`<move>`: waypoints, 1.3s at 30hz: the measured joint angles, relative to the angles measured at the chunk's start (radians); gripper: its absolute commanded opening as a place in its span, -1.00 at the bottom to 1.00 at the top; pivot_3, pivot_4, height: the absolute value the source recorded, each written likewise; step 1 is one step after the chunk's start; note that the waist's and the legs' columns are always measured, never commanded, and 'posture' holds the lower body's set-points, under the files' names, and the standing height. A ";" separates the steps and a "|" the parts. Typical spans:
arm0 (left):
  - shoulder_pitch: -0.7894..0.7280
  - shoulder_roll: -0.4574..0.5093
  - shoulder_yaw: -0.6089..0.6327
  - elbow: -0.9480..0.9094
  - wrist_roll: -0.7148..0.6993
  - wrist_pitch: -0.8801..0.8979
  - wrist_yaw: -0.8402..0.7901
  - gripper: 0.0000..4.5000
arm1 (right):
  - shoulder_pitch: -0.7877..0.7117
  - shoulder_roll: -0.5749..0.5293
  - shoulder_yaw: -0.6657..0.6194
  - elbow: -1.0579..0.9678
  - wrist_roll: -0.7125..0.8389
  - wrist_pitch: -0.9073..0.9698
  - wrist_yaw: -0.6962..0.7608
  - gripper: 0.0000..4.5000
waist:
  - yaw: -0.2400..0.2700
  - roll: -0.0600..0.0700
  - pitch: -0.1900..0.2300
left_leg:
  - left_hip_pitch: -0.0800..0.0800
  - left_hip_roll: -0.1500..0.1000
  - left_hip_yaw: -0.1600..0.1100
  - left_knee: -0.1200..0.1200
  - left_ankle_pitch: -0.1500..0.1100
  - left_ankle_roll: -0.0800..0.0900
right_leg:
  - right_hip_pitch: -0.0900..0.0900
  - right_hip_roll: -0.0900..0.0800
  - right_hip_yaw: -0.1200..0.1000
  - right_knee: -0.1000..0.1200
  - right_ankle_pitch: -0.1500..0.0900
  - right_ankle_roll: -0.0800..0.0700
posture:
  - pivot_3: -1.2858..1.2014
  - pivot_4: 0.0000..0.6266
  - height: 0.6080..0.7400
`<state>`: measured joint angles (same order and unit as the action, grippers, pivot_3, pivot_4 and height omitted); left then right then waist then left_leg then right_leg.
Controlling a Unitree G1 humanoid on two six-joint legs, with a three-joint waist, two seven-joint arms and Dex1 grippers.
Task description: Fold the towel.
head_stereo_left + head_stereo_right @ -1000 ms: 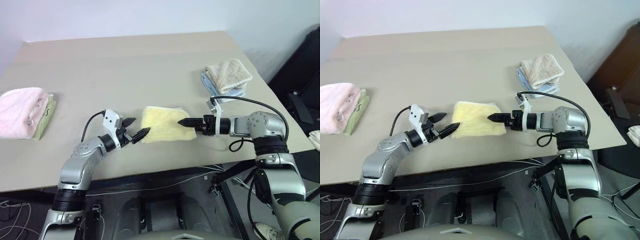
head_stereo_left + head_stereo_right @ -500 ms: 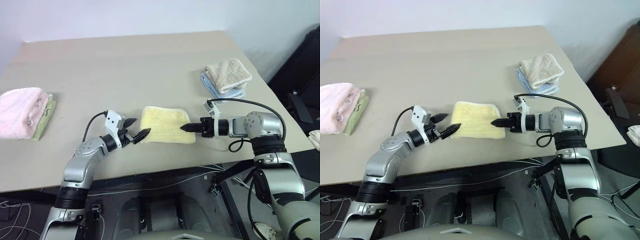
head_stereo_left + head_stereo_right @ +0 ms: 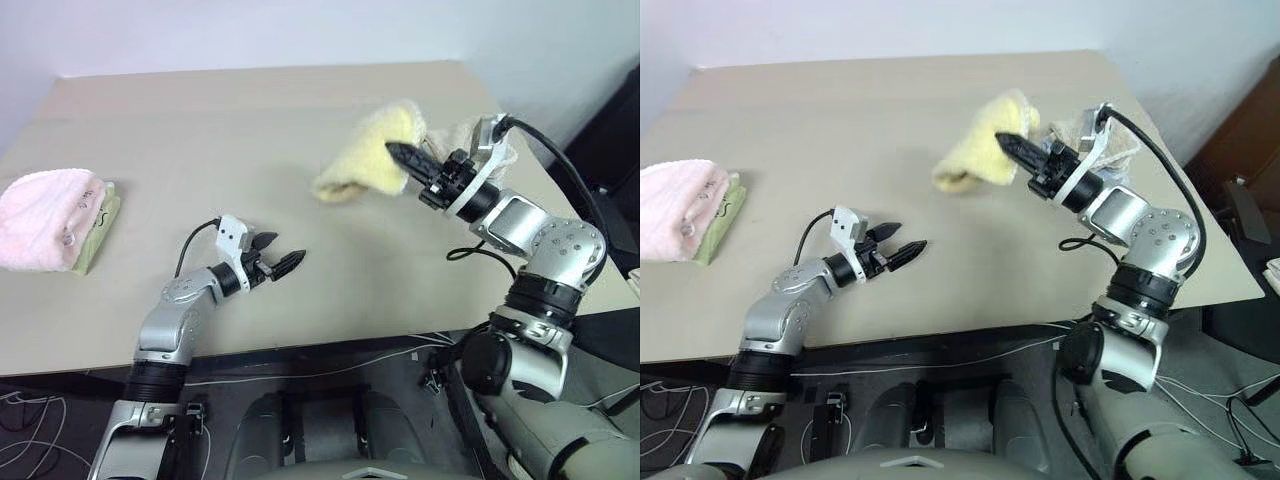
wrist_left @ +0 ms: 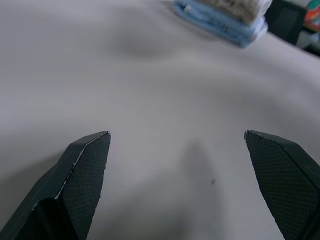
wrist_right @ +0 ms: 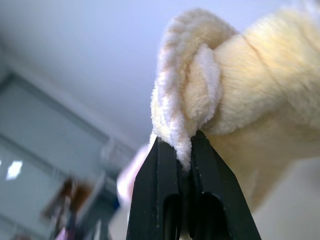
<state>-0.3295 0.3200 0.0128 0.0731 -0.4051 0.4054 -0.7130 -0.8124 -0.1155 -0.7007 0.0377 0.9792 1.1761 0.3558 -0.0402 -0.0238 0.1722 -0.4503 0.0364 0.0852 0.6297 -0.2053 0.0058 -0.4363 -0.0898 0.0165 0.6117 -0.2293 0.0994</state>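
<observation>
The pale yellow towel (image 3: 366,155) hangs bunched in the air above the table's right half, pinched at its edge by my right gripper (image 3: 395,152), which is raised and shut on it. In the right wrist view the towel's fluffy hem (image 5: 186,107) is clamped between the two black fingers (image 5: 158,190). My left gripper (image 3: 281,254) stays low over the table near the front edge, open, with nothing between its fingertips (image 4: 85,165). The left gripper is well apart from the towel.
A pink towel on a green one (image 3: 50,218) lies at the table's left edge. A beige towel on a blue one (image 3: 1118,142) sits at the far right, behind my right wrist. The beige table (image 3: 230,130) ends close in front of the left gripper.
The right gripper closed on the towel's edge and swung upward, lifting the towel off the table where it lay folded. The left gripper hardly moved.
</observation>
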 measured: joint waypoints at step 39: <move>0.025 -0.010 -0.024 0.041 0.077 -0.132 0.039 1.00 | -0.275 -0.180 0.057 1.124 -0.388 -1.173 -0.119 -0.99 | -0.010 0.005 0.002 | 0.006 0.000 0.000 0.000 0.002 0.003 | 0.005 0.001 0.001 0.000 0.000 0.000 | 0.03 -0.52 1.00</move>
<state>-0.3045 0.3104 -0.0111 0.1146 -0.3281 0.2738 -0.6740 -1.0878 -0.2958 -0.6438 1.1621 0.5909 0.0035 0.2369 -0.0500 -0.0192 0.1739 -0.4440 0.0363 0.0854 0.6298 -0.2034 0.0087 -0.4308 -0.0888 0.0175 0.6121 -0.2296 0.0995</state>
